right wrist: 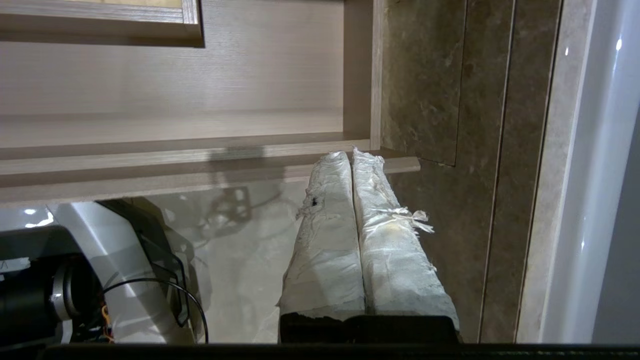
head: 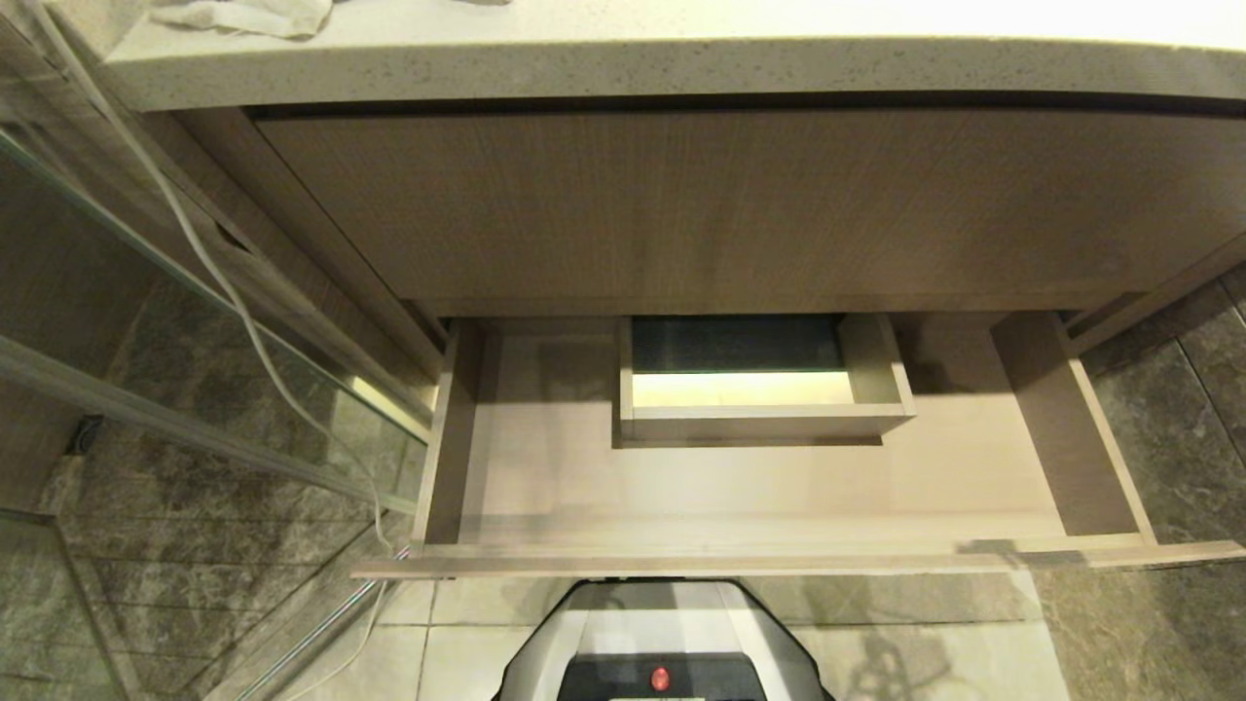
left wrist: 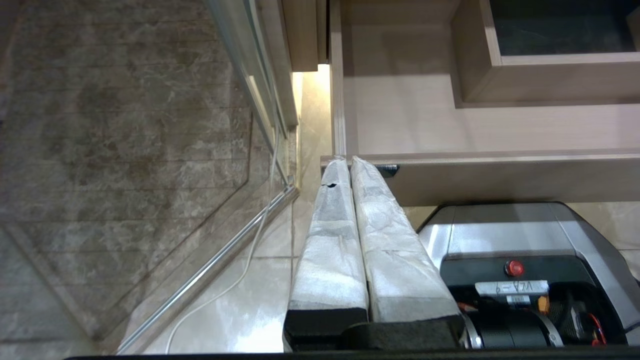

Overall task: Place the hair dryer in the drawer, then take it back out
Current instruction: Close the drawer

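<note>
Both arms hang low in front of the pulled-out drawer (head: 545, 467) — the left gripper (left wrist: 349, 162) near its left front corner, the right gripper (right wrist: 353, 156) near its right front corner. Each claw is pressed closed on nothing, wrapped fingers (right wrist: 390, 235) together. The hair dryer itself is hidden from every view — only a white cord (head: 224, 282) trails down the left side.

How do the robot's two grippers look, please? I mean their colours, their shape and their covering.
The left gripper and the right gripper look alike: each has two long, flat fingers wrapped in whitish, wrinkled tape, on a black base. The right wrapping is frayed, with loose shreds, and the left wrapping has a small dark tear.
</note>
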Robot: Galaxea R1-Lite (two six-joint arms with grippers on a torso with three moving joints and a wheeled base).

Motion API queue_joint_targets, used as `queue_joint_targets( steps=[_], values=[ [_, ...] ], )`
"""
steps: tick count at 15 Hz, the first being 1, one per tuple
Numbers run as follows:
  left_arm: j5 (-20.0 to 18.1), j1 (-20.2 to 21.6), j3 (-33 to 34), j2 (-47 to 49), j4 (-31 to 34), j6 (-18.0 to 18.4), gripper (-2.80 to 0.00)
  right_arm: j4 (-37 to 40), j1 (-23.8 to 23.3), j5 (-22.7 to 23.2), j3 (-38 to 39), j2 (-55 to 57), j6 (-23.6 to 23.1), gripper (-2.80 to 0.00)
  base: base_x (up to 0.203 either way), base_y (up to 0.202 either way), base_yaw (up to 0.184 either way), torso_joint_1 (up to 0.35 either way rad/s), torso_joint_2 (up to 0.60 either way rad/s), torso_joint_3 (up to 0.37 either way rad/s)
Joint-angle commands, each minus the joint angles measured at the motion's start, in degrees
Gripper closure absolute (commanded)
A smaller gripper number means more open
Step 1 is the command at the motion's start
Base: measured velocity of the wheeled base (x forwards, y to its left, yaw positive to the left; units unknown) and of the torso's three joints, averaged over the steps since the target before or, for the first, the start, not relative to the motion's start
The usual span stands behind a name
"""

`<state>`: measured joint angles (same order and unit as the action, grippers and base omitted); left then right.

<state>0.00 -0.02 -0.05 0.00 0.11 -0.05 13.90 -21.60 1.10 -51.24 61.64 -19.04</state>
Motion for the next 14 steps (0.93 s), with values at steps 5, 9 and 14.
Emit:
queue_joint_targets(
  steps=[5,9,14],
  values=[
    [0.0,0.0,0.0,-0.1,0.2,0.0,0.00,0.1,0.0,0.0,0.4,-0.2,0.0,0.00,0.000,0.000,0.000,-0.042,0.40,0.386],
    [0.0,0.0,0.0,-0.1,0.2,0.0,0.00,-0.4,0.0,0.1,0.9,-0.2,0.0,0.00,0.000,0.000,0.000,-0.023,0.38,0.338],
    [0.0,0.0,0.0,-0.1,0.2,0.0,0.00,-0.5,0.0,0.0,0.9,-0.2,0.0,0.00,0.000,0.000,0.000,-0.038,0.38,0.363]
  ],
)
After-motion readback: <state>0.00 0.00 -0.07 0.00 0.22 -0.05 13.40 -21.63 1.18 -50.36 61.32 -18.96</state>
